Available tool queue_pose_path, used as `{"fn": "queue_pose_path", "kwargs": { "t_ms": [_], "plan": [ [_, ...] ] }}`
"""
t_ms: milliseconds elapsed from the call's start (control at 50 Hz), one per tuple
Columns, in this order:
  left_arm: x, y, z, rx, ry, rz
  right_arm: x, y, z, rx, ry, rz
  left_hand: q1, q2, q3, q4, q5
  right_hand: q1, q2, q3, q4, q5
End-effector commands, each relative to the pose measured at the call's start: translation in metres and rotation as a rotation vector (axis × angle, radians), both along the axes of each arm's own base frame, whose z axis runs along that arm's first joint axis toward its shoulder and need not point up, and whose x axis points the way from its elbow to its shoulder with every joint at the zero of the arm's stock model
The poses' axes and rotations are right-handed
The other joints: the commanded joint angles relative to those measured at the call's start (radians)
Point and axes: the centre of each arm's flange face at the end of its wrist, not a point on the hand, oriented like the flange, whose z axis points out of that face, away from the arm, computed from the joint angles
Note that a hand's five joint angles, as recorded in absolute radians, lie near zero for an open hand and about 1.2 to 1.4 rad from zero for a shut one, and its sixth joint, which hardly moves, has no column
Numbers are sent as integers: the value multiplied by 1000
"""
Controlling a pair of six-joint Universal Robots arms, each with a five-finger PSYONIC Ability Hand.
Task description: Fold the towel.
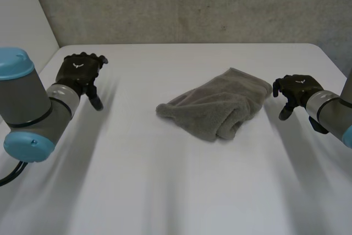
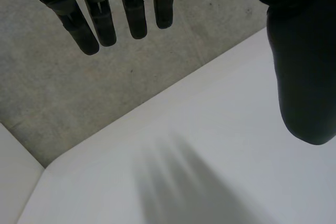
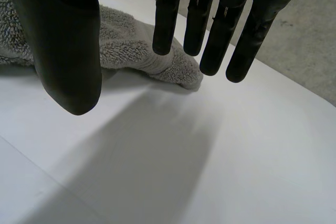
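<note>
Grey towel (image 1: 220,105) lies bunched, right hand (image 1: 297,89) seemingly off its edge.

White table (image 1: 165,185), far corners rounded. One item on it: grey terry towel (image 1: 217,105), bunched and loosely folded over itself, lying slightly right of centre, nearer the far edge. Towel sits well inside all table edges.

Prob. robotics lab: bare white table (image 1: 165,191), grey concrete wall (image 1: 192,4), robot arm (image 1: 25,100) at each side.
</note>
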Motion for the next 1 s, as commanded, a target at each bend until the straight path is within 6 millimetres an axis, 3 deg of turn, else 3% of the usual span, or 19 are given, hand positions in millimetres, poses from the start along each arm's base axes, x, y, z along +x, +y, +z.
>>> {"fn": "queue_pose_path", "kwargs": {
  "t_ms": [20,120,160,280,460,600,820,860,900,920,940,960,980,1000],
  "plan": [
    [-33,23,-1,2,3,-103,2,2,2,9,-10,12,-54,-45,-39,-53,-199,3,10,4,8,0],
    [-58,38,3,-17,17,-175,5,4,9,5,-27,41,-57,-48,-42,-56,-202,-23,-16,-22,-19,-26],
    [-78,48,-1,-14,20,-228,9,7,10,14,-55,70,-57,-48,-42,-56,-202,-79,-71,-78,-74,-82],
    [-110,65,-13,-2,14,-316,14,10,9,39,-95,122,-57,-48,-42,-56,-202,-170,-163,-169,-165,-173],
    [-148,74,-29,-12,15,-393,21,15,7,52,-115,177,-54,-45,-39,-53,-199,-258,-251,-257,-253,-261],
    [-163,72,-46,23,-8,-417,27,16,4,44,-119,191,-39,-31,-24,-39,-185,-264,-257,-263,-260,-267],
    [-173,67,-74,97,-50,-424,43,15,-22,44,-113,222,201,210,216,202,56,-232,-225,-231,-227,-235],
    [-173,66,-77,104,-54,-423,46,16,-26,45,-111,229,234,242,249,235,88,-203,-195,-201,-198,-205],
    [-173,65,-80,106,-58,-417,50,16,-32,50,-106,237,438,447,453,439,292,25,33,26,30,22],
    [-173,65,-80,106,-58,-417,50,16,-32,50,-106,237,439,448,454,440,294,26,34,28,31,24],
    [-173,64,-78,99,-56,-408,53,17,-33,52,-107,239,660,669,675,661,515,242,249,243,246,239],
    [-173,64,-78,99,-56,-408,53,17,-34,50,-104,236,662,671,677,663,517,485,492,486,490,482],
    [-173,62,-74,90,-53,-398,53,17,-34,50,-104,236,869,877,884,870,723,487,495,489,492,485],
    [-173,61,-69,79,-51,-381,52,16,-31,41,-102,224,1019,1028,1034,1020,874,685,693,686,690,682]
  ]
}}
